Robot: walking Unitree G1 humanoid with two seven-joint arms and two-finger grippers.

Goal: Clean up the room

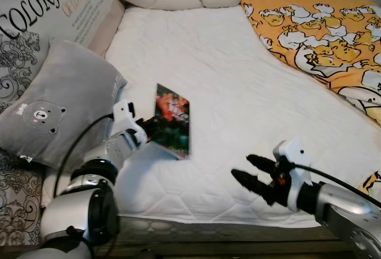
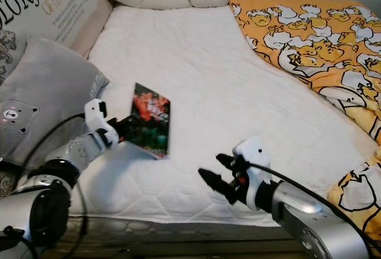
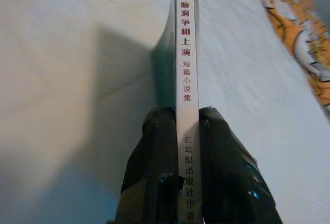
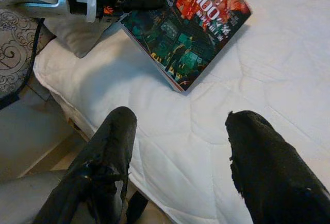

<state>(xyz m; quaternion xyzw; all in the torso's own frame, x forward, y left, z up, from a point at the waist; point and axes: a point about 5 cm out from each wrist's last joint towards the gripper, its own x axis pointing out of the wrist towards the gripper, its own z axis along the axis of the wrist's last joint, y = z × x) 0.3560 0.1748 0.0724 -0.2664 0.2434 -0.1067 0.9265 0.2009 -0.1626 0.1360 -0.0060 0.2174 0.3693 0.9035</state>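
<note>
- Dark-covered paperback book (image 1: 172, 118) with red and teal artwork is lifted at an angle above the white quilted mattress (image 1: 238, 92), its lower edge just over the sheet
- Left gripper (image 1: 144, 129) pinches the book by its spine edge, fingers (image 3: 154, 167) pressed on both faces
- Right gripper (image 1: 252, 170) hovers over the mattress's front edge, fingers spread, holding nothing, near the book
- Grey bear-face cushion (image 1: 53, 110) leans beside the left arm
- Orange duck-print blanket (image 1: 321, 38) covers the bed's right side
</note>
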